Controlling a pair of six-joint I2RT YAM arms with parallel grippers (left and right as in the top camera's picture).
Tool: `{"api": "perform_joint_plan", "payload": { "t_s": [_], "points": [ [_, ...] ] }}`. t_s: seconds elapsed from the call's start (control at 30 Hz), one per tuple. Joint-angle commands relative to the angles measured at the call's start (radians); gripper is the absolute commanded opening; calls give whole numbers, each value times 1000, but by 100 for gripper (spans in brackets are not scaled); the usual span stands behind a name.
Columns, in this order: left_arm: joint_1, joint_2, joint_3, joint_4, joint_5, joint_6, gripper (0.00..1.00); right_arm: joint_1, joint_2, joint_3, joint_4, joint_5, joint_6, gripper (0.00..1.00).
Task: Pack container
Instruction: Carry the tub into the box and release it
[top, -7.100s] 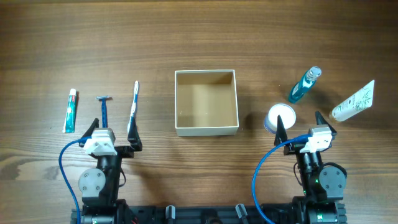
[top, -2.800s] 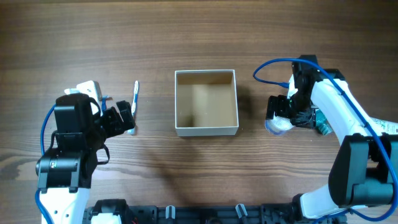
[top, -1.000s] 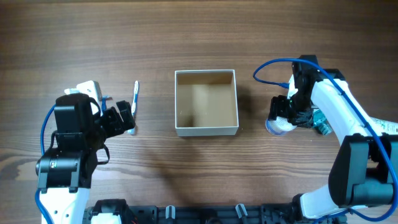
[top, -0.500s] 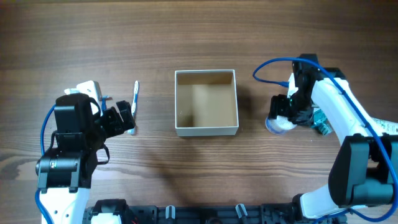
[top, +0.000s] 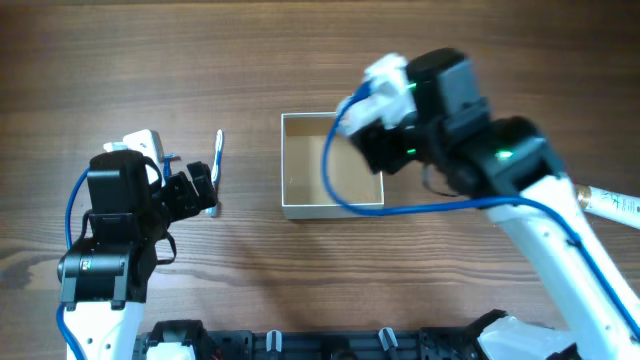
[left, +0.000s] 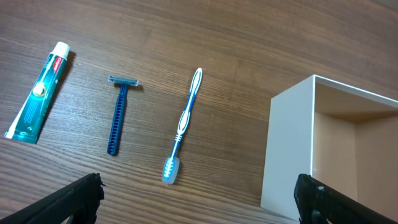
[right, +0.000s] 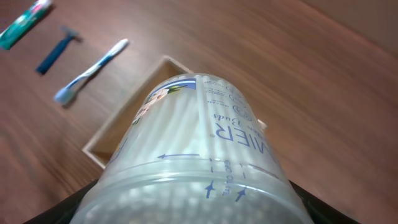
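Observation:
The container (top: 320, 210), a square white box with a tan inside, stands at the table's middle; it also shows in the left wrist view (left: 289, 149) and the right wrist view (right: 124, 102). My right gripper (right: 189, 211) is shut on a clear round jar of cotton buds (right: 193, 143) and holds it high above the container's right part. In the overhead view the raised right arm (top: 440, 110) hides the jar. My left gripper (top: 195, 192) is open and empty, raised over the table left of the container (left: 199, 193).
A blue-white toothbrush (left: 185, 121), a blue razor (left: 118, 115) and a green toothpaste tube (left: 37, 93) lie left of the container. A white tube (top: 610, 205) shows at the right edge. The raised right arm covers the table right of the container.
My right arm has lifted the jar off the table right of the container and swung up and left over it. The left arm has risen a little and turned.

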Motion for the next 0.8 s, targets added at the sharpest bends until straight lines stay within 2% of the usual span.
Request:
{"api": "perform_joint_plan", "payload": {
  "t_s": [0.0,0.27,0.53,0.77],
  "points": [
    [-5,0,22,2,19,-13,100,59,129,13,53,37,27,4],
    [-5,0,22,2,19,-13,100,74,371,13,181,57,177,4],
    [-5,0,22,2,19,-13,100,74,443,13,180,53,311,4],
    [-5,0,22,2,19,-13,100,74,536,13,206,50,312,4]
  ]
}}
